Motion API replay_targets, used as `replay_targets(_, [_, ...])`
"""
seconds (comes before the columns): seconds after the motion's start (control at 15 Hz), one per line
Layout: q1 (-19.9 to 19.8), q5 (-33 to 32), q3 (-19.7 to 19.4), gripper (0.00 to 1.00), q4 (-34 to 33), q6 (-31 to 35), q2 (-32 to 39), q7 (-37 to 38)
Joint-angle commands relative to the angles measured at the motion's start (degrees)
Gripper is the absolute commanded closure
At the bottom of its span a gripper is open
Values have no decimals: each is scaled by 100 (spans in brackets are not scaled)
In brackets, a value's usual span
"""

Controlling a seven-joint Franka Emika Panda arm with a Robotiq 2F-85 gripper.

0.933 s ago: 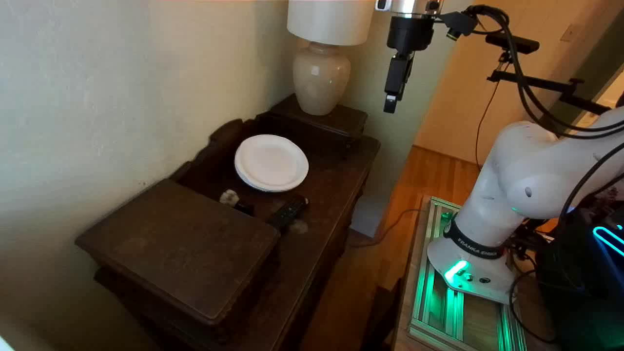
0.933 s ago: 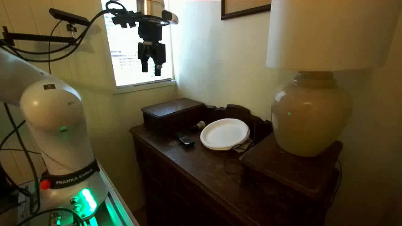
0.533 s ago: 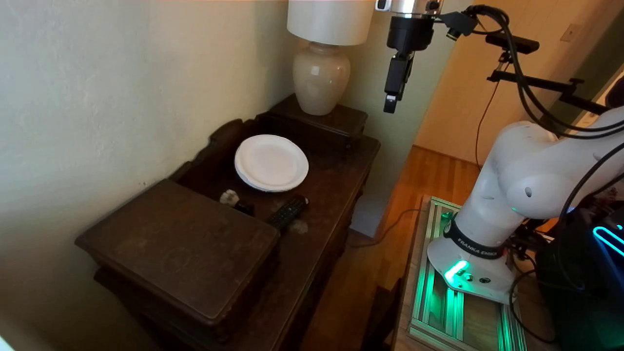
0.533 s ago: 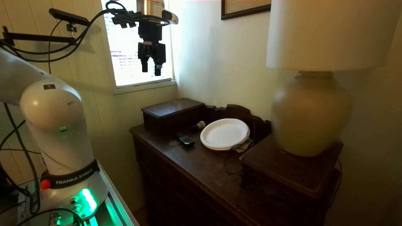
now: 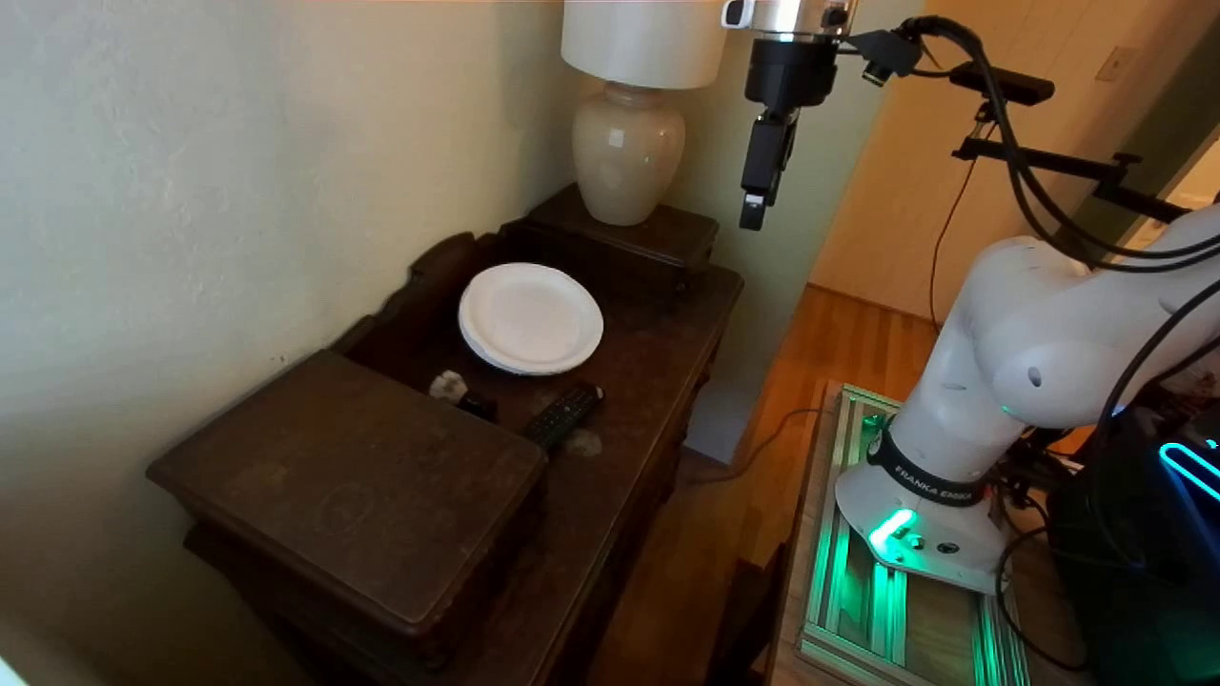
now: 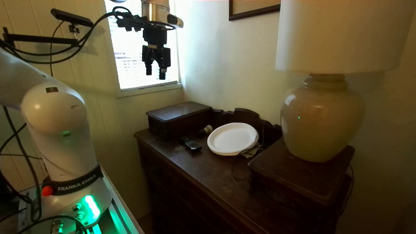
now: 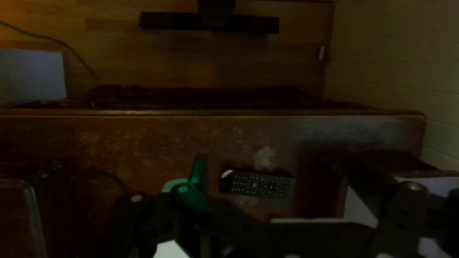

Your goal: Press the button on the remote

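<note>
So the remote is lying face-up on the dresser, buttons showing, near the white plate. The gripper hangs up high, well apart from it, jaws wide, nothing between them. Guessing the press is all to do: line up, come down, push. Only readable text is FRANKA EMIKA on the black band round the arm; remote's markings are too tiny.
</note>
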State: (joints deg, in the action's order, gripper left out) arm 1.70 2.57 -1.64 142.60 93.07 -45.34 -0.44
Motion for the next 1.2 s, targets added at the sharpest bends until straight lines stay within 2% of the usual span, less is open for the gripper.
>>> replay_targets(0.0, [85, 421, 271, 0, 106, 712, 386, 250])
replay_targets(0.6, [279, 395, 732, 0, 523, 2744, 1497, 462])
replay_targets(0.93, [480, 481, 794, 0, 595, 3727, 2246, 499])
replay_targets(1.13, [627, 626, 706, 0, 538, 4164, 2694, 241])
